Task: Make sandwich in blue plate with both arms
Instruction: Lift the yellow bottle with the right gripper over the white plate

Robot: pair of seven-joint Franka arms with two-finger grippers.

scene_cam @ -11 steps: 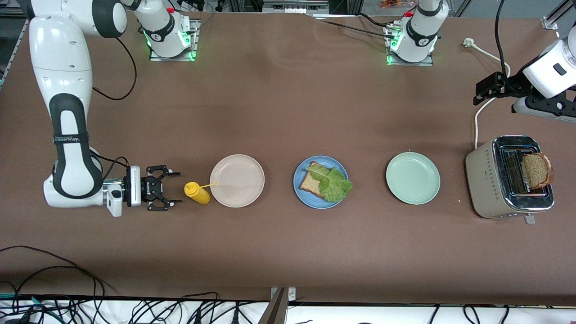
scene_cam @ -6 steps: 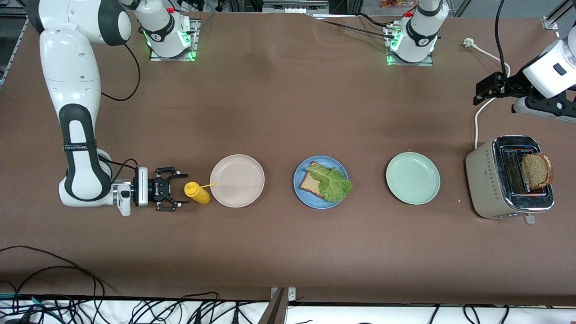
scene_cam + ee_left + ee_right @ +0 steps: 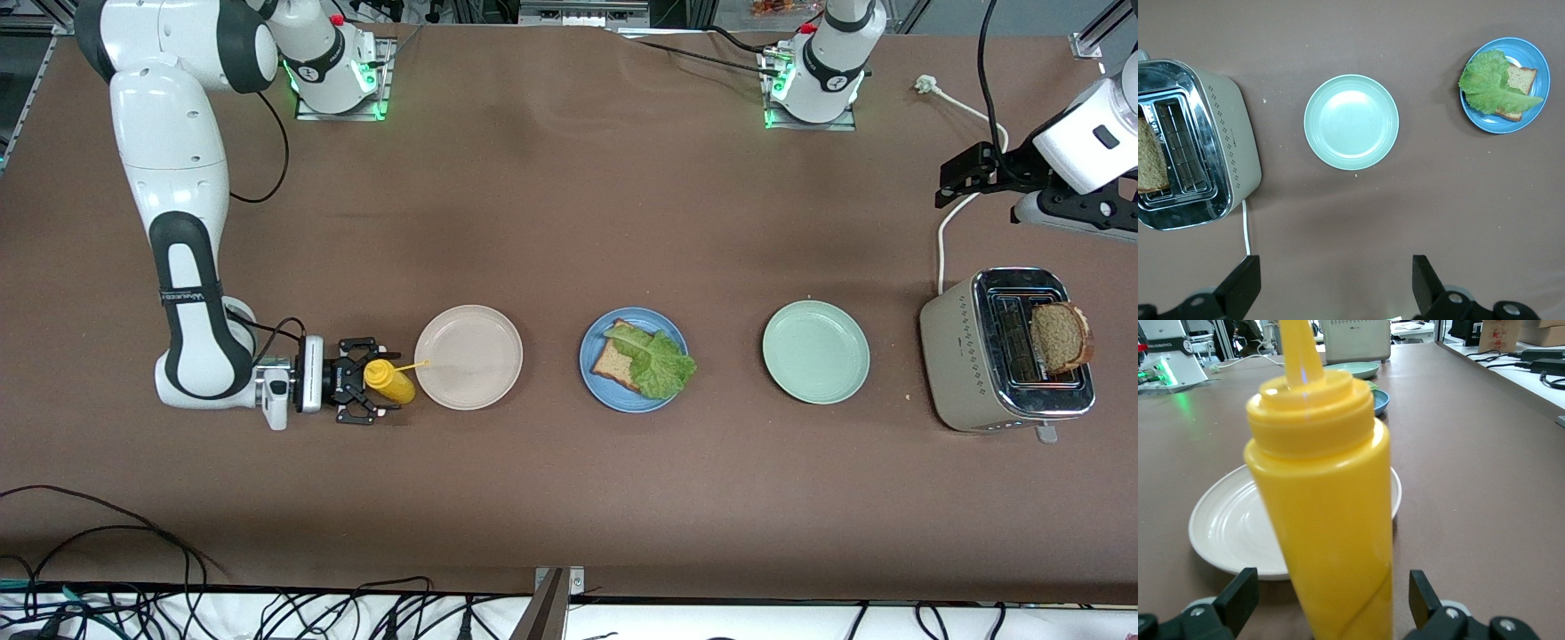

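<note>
Two white arms share our brown table (image 3: 569, 222). We see the right arm (image 3: 178, 231) reaching low along the table toward its own end, while the left arm (image 3: 1089, 142) waits raised above the table near the toaster (image 3: 956, 351). That beige and chrome toaster stands at the left arm's end, a slice of brown bread (image 3: 1060, 337) sticking up from one slot. Three plates lie in a row: the beige-white plate (image 3: 468, 357), the blue plate (image 3: 633, 359) in the middle, and the mint-green plate (image 3: 815, 352) toward the toaster. On the blue plate we find one bread slice (image 3: 617, 364) with a ruffled lettuce leaf (image 3: 662, 363) lying over it (no second slice on top yet). Just beside the beige-white plate stands a yellow squeeze bottle (image 3: 388, 380). The right gripper (image 3: 366, 392) has its fingers apart on either side of that bottle, not clamped. The left gripper (image 3: 1336, 283) hangs with fingers spread wide, holding nothing
</note>
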